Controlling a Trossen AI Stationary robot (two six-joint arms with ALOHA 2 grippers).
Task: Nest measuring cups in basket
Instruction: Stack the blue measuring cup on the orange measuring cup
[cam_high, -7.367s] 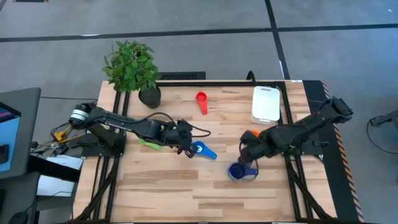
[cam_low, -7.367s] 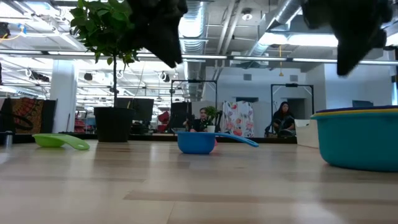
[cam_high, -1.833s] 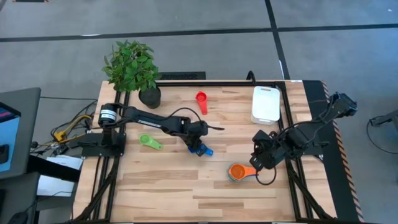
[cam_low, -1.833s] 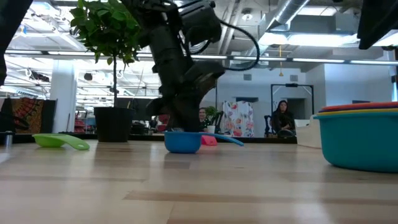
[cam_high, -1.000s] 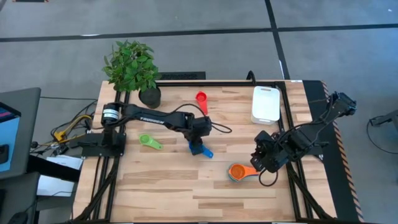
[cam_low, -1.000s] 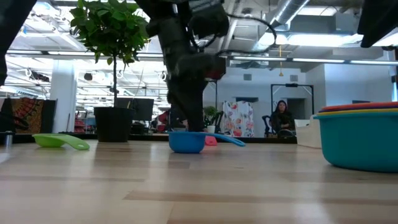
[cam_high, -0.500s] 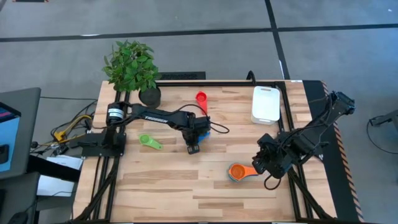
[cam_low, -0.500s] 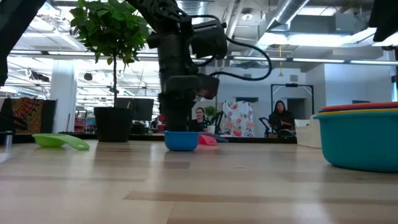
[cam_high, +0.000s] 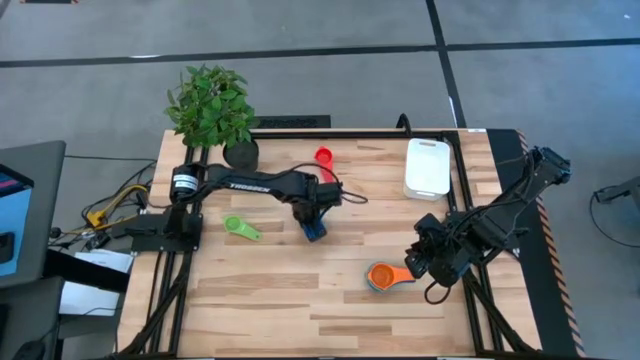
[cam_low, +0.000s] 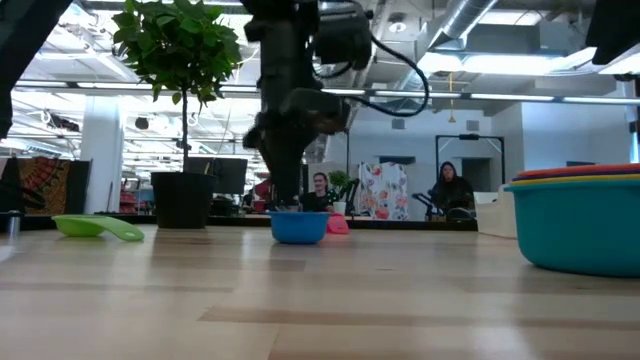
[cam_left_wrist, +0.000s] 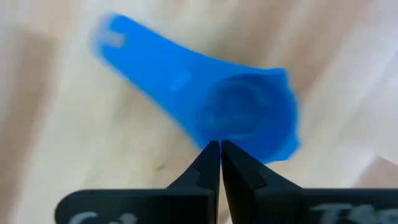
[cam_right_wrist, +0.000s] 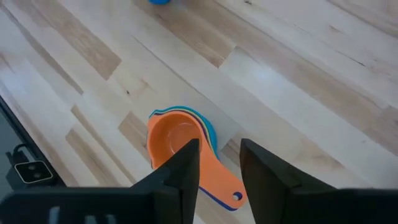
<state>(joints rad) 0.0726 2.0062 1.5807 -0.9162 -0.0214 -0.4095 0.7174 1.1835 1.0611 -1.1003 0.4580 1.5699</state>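
Left end effector (cam_high: 314, 230) sits mid-counter over the blue measuring cup (cam_high: 316, 232); in the high view the arm hides most of that cup. Left wrist view: fingers pressed together, tips meeting at the blue cup's rim (cam_left_wrist: 249, 115) — whether the rim is pinched between them is not resolvable, since the cup is blurred. Low view shows the blue cup (cam_low: 299, 226) resting on the counter (cam_low: 320, 300) under the dark arm.

Right end effector (cam_high: 425, 262) hovers just beside the nested stack (cam_high: 381, 277), orange cup on top; its fingers are parted with nothing between them. Right wrist view: blue and teal edges peek out under the orange cup (cam_right_wrist: 177, 140). Low view cuts the stack (cam_low: 580, 220) off at the frame edge.

Green cup (cam_high: 238, 227) lies alone toward the left; red cup (cam_high: 324, 160) near the far edge. The white basket (cam_high: 428, 168) sits at the far right, well apart from the stack — its inside appears plain white. 1 potted plant (cam_high: 215, 112) stands at the far left corner.
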